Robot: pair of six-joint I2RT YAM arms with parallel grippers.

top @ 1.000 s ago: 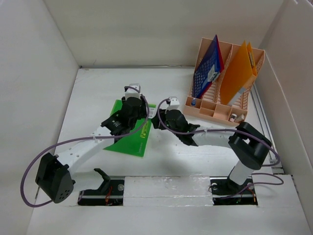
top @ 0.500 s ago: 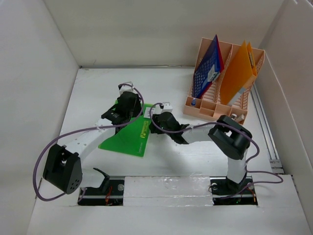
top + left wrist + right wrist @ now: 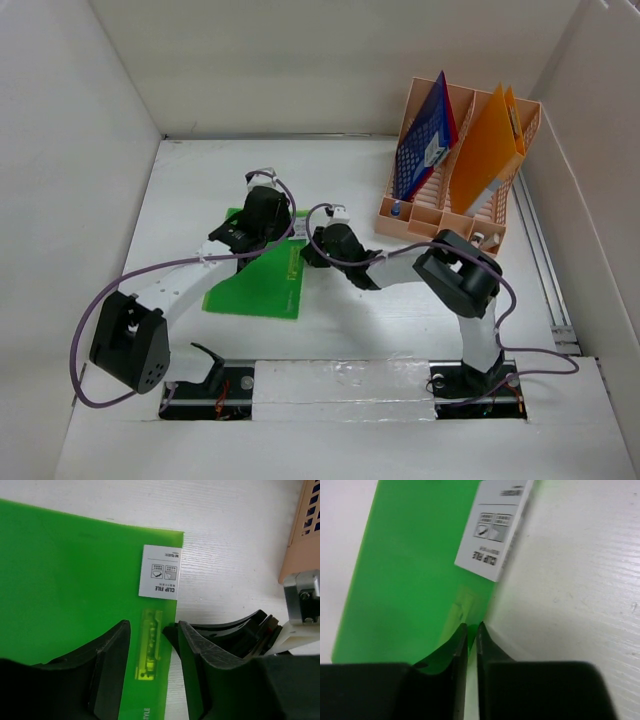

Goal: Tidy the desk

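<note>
The left tool [image 3: 152, 627] is released, jaws apart above the labelled edge of the green clip file [image 3: 75, 580]. The right tool [image 3: 471, 626] is clenched on that same edge, the label just ahead of its tips. The worktop [image 3: 240, 540] lies beneath both tools, carrying the file.

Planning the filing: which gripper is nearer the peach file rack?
Right. The right gripper is at the green folder's edge facing the file rack; the left gripper is over the folder, farther away.
</note>
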